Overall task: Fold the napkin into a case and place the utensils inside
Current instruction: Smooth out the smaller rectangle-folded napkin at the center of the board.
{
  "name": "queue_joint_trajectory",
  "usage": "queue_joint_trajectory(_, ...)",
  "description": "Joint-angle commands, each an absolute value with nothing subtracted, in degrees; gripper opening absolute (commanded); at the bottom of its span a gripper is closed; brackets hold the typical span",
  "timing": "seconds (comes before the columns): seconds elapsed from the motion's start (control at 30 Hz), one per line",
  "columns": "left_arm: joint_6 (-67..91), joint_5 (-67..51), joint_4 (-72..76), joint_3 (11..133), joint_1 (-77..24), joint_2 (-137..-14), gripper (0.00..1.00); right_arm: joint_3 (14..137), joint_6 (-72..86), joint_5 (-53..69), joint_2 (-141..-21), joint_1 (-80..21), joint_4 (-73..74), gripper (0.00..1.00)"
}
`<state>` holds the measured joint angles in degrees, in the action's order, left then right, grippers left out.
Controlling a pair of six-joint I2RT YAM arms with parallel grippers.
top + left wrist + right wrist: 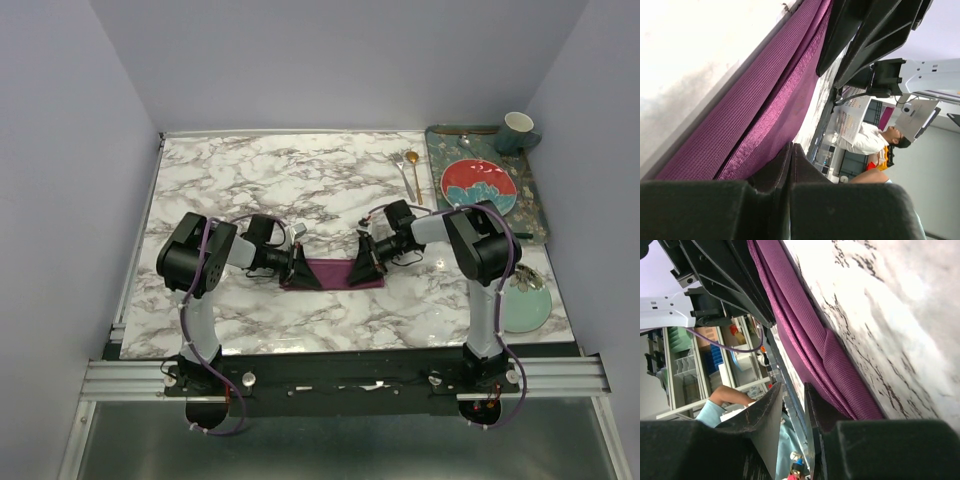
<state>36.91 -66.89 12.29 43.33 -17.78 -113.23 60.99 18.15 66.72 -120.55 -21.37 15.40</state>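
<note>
The napkin [335, 274] lies on the marble counter [260, 180] between my two arms. It is folded into a short, flat purple band running left to right. In both wrist views it shows as several stacked layers with a rounded fold along one long side.

My left gripper [791, 148] lies low on the counter at the band's left end. Its jaws are pressed together to a thin seam. The napkin's near edge runs right up into that seam, so I read it as a pinch on the cloth.

My right gripper [794, 390] lies low at the band's right end, facing the left one. Its jaws stand a narrow gap apart, and I see only background through the gap, no cloth. The napkin rests against the outer side of one finger [815, 407] rather than between the two. A small flap of cloth is turned over at that end.

The silver fork [403, 172] and the gold spoon [414, 176] lie side by side near the far right of the counter, well apart from the napkin. Just beside them is a dark patterned tray [438, 150] carrying a red plate [478, 185] and a mug [517, 130]. A pale green plate [527, 305] sits at the counter's near right corner, behind my right arm.
</note>
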Motion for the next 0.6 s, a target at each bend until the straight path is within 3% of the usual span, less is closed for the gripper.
queue_joint_trajectory(0.0,32.5,-63.9,6.6,41.7,-17.0,-114.2,0.07,59.7,14.2,56.4,-122.6,-23.6,20.7,0.33)
queue_joint_trajectory(0.3,21.8,-65.5,-4.6,42.0,-17.1,-106.3,0.08,57.9,15.3,59.6,-118.0,-29.1,21.3,0.34)
queue_joint_trajectory(0.57,1.8,-64.0,-19.2,53.4,-18.5,-95.2,0.18,60.6,16.3,65.1,-106.6,-26.6,24.1,0.41)
